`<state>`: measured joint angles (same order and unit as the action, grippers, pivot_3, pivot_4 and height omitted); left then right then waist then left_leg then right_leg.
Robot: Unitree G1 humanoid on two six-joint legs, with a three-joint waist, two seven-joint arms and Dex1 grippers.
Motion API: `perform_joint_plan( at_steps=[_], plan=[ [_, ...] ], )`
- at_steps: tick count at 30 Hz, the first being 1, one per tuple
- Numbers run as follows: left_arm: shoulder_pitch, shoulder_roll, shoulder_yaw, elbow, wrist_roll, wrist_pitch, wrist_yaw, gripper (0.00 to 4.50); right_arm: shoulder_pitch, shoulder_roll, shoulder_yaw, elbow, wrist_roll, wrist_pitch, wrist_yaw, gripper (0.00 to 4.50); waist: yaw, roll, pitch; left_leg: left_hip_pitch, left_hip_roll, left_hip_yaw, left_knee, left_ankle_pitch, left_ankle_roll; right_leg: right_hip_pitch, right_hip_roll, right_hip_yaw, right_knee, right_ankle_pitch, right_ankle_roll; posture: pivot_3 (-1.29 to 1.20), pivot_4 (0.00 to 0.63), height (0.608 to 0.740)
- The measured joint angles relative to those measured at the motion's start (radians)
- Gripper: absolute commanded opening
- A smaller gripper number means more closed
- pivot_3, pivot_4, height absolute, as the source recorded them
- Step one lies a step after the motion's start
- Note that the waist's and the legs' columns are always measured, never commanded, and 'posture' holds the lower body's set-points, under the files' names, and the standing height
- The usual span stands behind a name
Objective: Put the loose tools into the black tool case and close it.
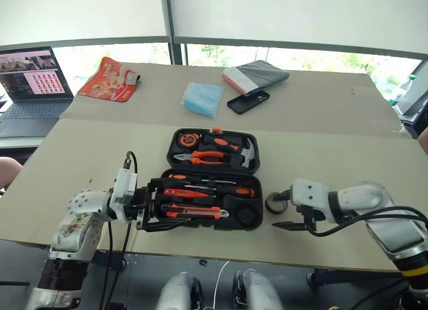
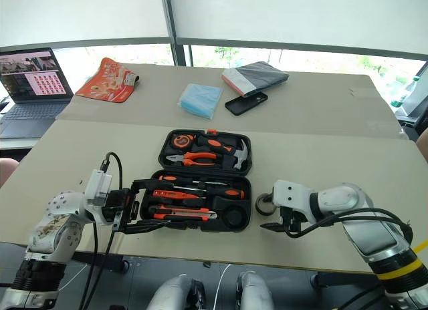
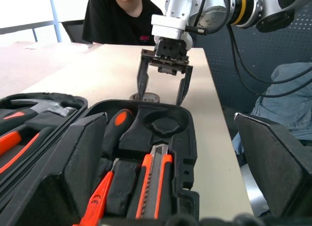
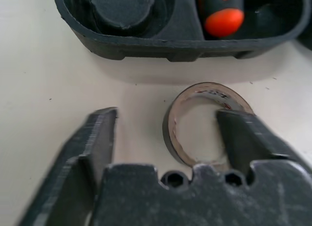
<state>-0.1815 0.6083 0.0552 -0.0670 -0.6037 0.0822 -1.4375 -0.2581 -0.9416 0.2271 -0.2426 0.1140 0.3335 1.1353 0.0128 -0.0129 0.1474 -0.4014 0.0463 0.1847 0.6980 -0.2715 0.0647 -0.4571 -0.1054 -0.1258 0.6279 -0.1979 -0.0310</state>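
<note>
beige board covered the table (image 1: pixel 321 163), laid in two sheets with a seam running across behind the black tool case (image 1: pixel 212 180). the case lay open near the front edge, its lid half holding a hammer (image 1: pixel 246 151) and pliers (image 1: pixel 200 158), its near half holding the screwdrivers (image 1: pixel 207 188) and the utility knife (image 1: pixel 194 212) in their moulded slots. the small tape roll (image 1: pixel 273 203) lay flat on the table just beside the case's right end, outside it.

the right gripper (image 1: pixel 289 210) hung over the roll with its jaws partly spread; in the right wrist view one finger (image 4: pixel 243 133) sat inside the roll's ring and the other outside it, not yet pinching. the left gripper (image 1: pixel 152 204) stood wide, its fingers straddling the case's left end.

further back on the table were a red pouch (image 1: pixel 109 78), a blue packet (image 1: pixel 202 98), a black phone (image 1: pixel 248 101) and a grey pouch (image 1: pixel 255 76). an open laptop (image 1: pixel 27 86) sat at the far left. bright windows ran behind. a person in a black shirt (image 3: pixel 122 16) sat beyond the table in the left wrist view.
</note>
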Motion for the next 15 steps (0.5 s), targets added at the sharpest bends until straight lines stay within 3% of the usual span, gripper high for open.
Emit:
perform_joint_plan(
  at_steps=[7, 11, 15],
  plan=[
    [-0.002, -0.004, 0.0, 0.001, 0.0, -0.013, -0.003, 4.5, -0.011, -0.001, 0.003, -0.003, -0.015, 0.0, 0.021, 0.02, -0.001, 0.0, 0.0, 0.0, 0.0, 0.0, 0.0, 0.0, 0.0, 0.0, 0.0, 0.0, 0.0, 0.0, 0.0, 0.0, 0.15, 0.74],
    [0.005, -0.009, 0.0, 0.001, 0.0, -0.018, -0.005, 4.5, -0.011, -0.022, -0.001, -0.006, -0.012, 0.002, 0.043, 0.02, -0.001, 0.0, 0.0, 0.001, 0.0, 0.0, 0.001, 0.0, 0.0, 0.0, 0.0, 0.0, 0.001, 0.0, 0.0, 0.0, 0.15, 0.74],
    [0.018, -0.01, -0.001, 0.0, 0.0, -0.019, -0.008, 4.5, -0.079, -0.028, -0.045, -0.091, 0.136, 0.11, 0.122, 0.02, -0.007, 0.0, 0.0, 0.001, 0.001, 0.0, 0.001, 0.0, 0.0, 0.0, 0.001, 0.001, 0.001, 0.0, 0.0, 0.0, 0.15, 0.74]
  ],
)
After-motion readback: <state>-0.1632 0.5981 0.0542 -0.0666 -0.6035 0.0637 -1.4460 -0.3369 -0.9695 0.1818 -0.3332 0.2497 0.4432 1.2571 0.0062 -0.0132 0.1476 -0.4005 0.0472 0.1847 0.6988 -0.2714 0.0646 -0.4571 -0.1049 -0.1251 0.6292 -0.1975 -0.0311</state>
